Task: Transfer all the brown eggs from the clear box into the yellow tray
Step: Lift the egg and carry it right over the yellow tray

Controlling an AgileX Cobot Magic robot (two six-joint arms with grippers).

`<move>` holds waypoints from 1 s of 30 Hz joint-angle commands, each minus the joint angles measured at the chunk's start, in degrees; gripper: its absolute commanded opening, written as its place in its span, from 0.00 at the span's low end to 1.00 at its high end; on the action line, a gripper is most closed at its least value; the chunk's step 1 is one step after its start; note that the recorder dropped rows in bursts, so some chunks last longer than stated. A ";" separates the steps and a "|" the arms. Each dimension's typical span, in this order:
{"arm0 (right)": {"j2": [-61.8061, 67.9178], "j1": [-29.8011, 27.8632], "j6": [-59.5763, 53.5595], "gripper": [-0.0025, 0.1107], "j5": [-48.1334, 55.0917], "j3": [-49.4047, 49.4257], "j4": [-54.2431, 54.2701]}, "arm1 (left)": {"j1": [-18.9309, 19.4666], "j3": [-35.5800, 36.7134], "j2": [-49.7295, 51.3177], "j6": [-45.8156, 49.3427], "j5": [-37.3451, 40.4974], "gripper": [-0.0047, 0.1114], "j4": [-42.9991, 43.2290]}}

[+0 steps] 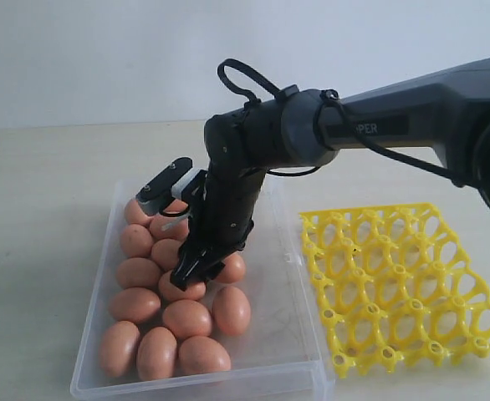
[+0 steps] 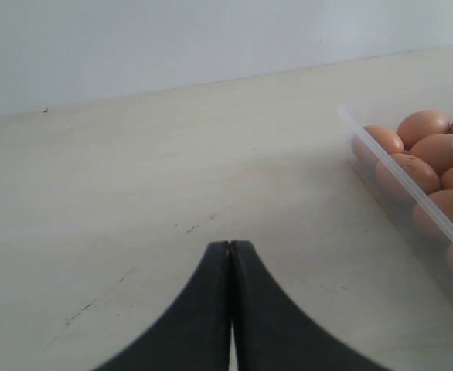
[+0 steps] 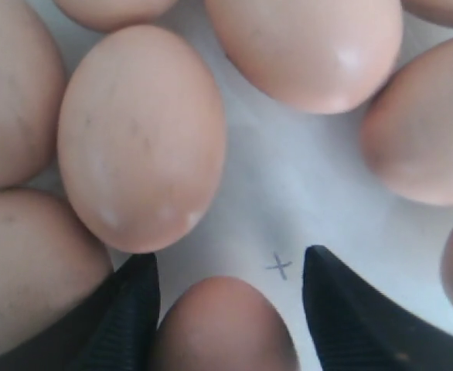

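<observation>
The right claw hangs low inside the clear box, its black fingers spread to either side of one of the brown eggs. A thin strip of pale box floor shows between that egg and one pad, so the claw straddles it without pinching. Room here is tight. In the right wrist view eggs press in around the fingers, one large egg lies just beyond the fingertips, and the only bare floor is a small patch with a pen cross on it. In the exterior view all the eggs lie in the box, packed towards its left wall and near corner. The right-hand strip of the floor along the clasp edge is bare (the widest free lane in the box). The yellow tray lies flat on the desk just right of the box. Its near left corner is close against the box's wall, though whether they touch cannot be told. The right arm reaches in above the tray's far edge. The left claw is pressed together over bare desk, well outside the box, whose rim and nearest eggs show at one side of the left wrist view.
</observation>
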 commanded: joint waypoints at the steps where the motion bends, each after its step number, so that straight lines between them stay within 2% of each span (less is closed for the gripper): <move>1: 0.41 -0.02 0.17 0.40 -0.70 0.15 -0.41 | -0.18 -0.23 0.04 -0.25 -0.79 0.04 -0.08; 6: -0.36 -0.02 0.17 0.02 -1.08 0.15 -0.41 | -0.18 -0.23 0.04 -0.25 -0.79 0.04 -0.08; 11: -6.55 -0.02 0.45 0.02 -3.43 3.28 -0.41 | -0.18 -0.23 0.04 -0.25 -0.79 0.04 -0.08; 16: -27.35 -2.24 8.01 0.02 -33.46 27.03 -0.33 | -0.18 -0.23 0.04 -0.25 -0.79 0.04 -0.08; 19: -36.79 -7.77 12.22 0.02 -51.78 40.30 3.43 | -0.18 -0.23 0.04 -0.25 -0.79 0.04 -0.08; 21: -38.23 -11.42 12.22 0.02 -58.71 45.34 7.90 | -0.18 -0.23 0.04 -0.25 -0.79 0.04 -0.08; 26: -35.71 -15.77 16.71 0.02 -61.03 47.52 8.31 | -0.18 -0.23 0.04 -0.25 -0.79 0.04 -0.08; 30: -31.89 -17.70 24.32 0.02 -62.02 46.96 4.15 | -0.18 -0.23 0.04 -0.25 -0.79 0.04 -0.08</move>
